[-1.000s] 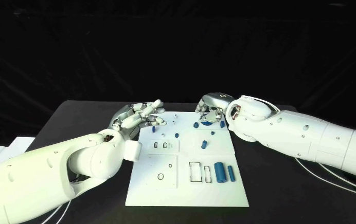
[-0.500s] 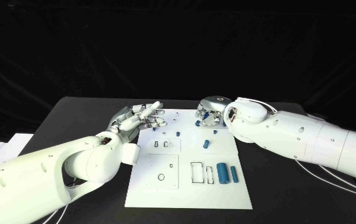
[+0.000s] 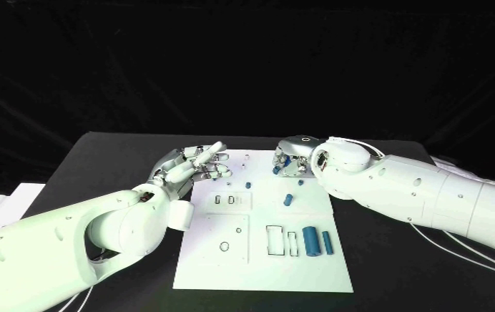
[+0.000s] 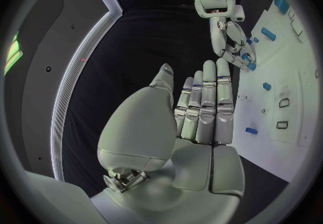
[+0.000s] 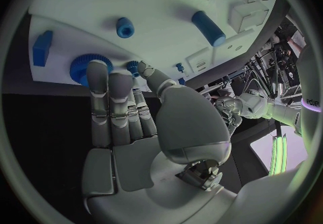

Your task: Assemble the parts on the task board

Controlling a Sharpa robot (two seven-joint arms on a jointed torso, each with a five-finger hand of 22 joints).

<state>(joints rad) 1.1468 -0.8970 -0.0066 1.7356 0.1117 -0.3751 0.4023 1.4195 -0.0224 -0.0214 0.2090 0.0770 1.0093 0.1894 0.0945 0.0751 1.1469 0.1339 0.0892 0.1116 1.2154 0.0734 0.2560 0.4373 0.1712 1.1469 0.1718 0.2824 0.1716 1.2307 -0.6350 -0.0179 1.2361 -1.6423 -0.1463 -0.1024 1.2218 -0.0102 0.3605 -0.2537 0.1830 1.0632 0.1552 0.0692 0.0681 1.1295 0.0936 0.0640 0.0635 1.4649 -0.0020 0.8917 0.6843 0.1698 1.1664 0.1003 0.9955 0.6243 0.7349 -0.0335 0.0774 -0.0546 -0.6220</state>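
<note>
- The blue gear lies at the far edge of the white board, flat and toothed, with a smaller one beside it.
- The right hand reaches over it, fingertips at its rim; whether they grasp it, I cannot tell.
- Seemingly a pickup: next, a firm pinch.
- The left hand hovers released at the board's left edge.

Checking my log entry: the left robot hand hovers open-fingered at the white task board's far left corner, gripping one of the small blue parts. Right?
Not quite. The left robot hand grips nothing: the left wrist view shows its fingers straight and apart with an empty palm. The rest stands: in the head view it hovers at the far left corner of the white task board, and the small blue parts lie on the board.
</note>
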